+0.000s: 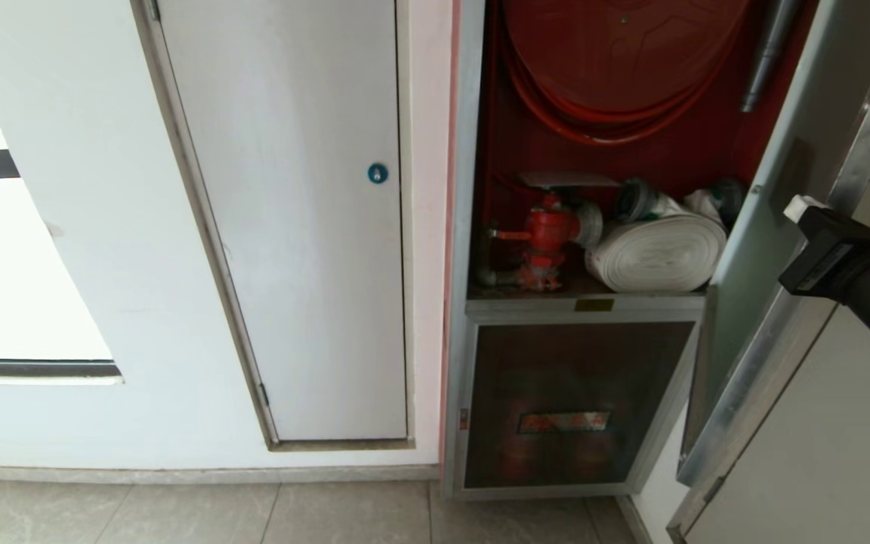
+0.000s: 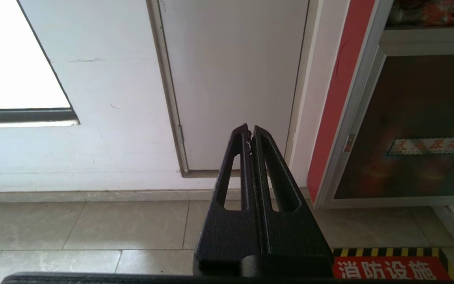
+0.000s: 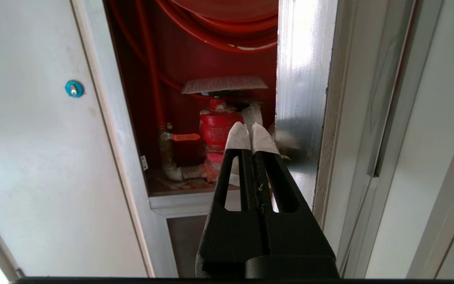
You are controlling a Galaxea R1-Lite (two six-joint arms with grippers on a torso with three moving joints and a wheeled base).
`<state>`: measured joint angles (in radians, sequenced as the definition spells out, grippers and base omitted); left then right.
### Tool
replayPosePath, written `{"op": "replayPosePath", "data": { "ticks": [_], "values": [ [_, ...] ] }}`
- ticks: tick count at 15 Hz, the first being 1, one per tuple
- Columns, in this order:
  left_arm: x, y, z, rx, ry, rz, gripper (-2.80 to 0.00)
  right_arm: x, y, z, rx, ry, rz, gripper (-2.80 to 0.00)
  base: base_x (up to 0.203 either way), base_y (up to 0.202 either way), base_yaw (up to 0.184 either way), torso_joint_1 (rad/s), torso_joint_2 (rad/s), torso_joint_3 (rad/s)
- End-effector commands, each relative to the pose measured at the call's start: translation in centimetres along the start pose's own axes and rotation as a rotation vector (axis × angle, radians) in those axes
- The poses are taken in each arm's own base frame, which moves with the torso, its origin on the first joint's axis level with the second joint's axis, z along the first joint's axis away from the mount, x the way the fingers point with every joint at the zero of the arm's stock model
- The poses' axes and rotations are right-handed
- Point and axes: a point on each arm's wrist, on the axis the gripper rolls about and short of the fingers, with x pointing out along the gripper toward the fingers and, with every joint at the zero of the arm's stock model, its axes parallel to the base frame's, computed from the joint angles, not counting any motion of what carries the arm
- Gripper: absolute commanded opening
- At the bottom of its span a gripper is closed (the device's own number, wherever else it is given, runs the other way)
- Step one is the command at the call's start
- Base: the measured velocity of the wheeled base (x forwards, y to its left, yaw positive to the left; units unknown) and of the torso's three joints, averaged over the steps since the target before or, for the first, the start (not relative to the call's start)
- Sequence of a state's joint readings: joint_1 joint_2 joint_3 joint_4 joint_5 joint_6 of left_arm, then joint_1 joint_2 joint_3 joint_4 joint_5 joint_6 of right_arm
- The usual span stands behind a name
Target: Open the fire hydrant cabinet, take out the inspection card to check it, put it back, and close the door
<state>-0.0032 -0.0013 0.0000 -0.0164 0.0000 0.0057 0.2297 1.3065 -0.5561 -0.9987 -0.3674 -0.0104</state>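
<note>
The fire hydrant cabinet (image 1: 465, 227) stands open, red inside, with a red hose reel (image 1: 624, 53) above a red valve (image 1: 548, 230). The inspection card (image 1: 567, 179) lies flat on top of the valve, a white printed sheet (image 3: 224, 84). The door (image 1: 775, 196) is swung out to the right, its aluminium edge (image 3: 302, 79) facing me. My right gripper (image 1: 801, 205) hangs by that edge at valve height, shut and empty, white-taped tips together (image 3: 250, 130); whether it touches the door I cannot tell. My left gripper (image 2: 250, 132) is parked low, shut, holding nothing.
A plain white door with a blue round lock (image 1: 377, 173) is left of the cabinet. A rolled white hose (image 1: 658, 253) lies beside the valve. Below is a shorter dark glass panel (image 1: 567, 404). Tiled floor carries a red warning sticker (image 2: 388, 270).
</note>
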Motion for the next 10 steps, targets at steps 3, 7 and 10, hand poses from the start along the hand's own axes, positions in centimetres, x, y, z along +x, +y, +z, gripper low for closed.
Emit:
{"op": "replayPosePath", "data": {
  "ticks": [3,7,10],
  "values": [
    [0.1,0.0,-0.3,0.000,0.012,0.000,-2.80,-1.6,-0.8,0.2,0.003,-0.016,-0.009,-2.80,0.000,0.000,0.000,0.000,0.00,0.000],
    [0.1,0.0,-0.3,0.000,0.012,0.000,-2.80,-2.8,-1.4,0.5,0.001,-0.017,-0.015,-2.80,0.000,0.000,0.000,0.000,0.00,0.000],
    [0.1,0.0,-0.3,0.000,0.012,0.000,-2.80,-3.4,-2.1,0.6,0.001,0.012,-0.038,-2.80,0.000,0.000,0.000,0.000,0.00,0.000]
  ]
}}
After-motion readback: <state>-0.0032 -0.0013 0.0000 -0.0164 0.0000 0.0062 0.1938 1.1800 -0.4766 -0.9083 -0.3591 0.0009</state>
